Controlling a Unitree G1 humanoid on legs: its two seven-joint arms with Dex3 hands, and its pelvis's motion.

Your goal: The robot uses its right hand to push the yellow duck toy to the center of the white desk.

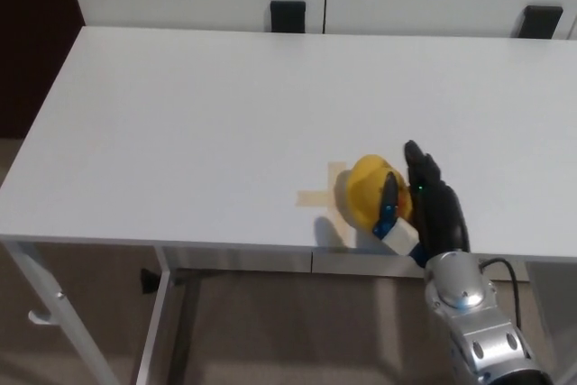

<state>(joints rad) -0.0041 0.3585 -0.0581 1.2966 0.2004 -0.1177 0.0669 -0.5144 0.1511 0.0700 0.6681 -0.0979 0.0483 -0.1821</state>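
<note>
Pressing against the right side of the yellow duck toy (371,199), my right hand (431,205) holds nothing, its fingers extended flat toward the upper frame, while the duck sits lower centre-right on the white desk (198,123), covering the right arm of a tan tape cross (323,197).

Right arm comes in from the lower right corner, silver forearm angled up and a little leftward, a dark cable trailing off its right side. The black right hand (433,205) stretches forward from the wrist, fingers extended together and pointing away from the robot, a small green light showing on its back (whether the thumb is tucked or spread can't be made out from here). Its left edge is pressed sideways. Left arm and hand: nowhere in shot.
</note>
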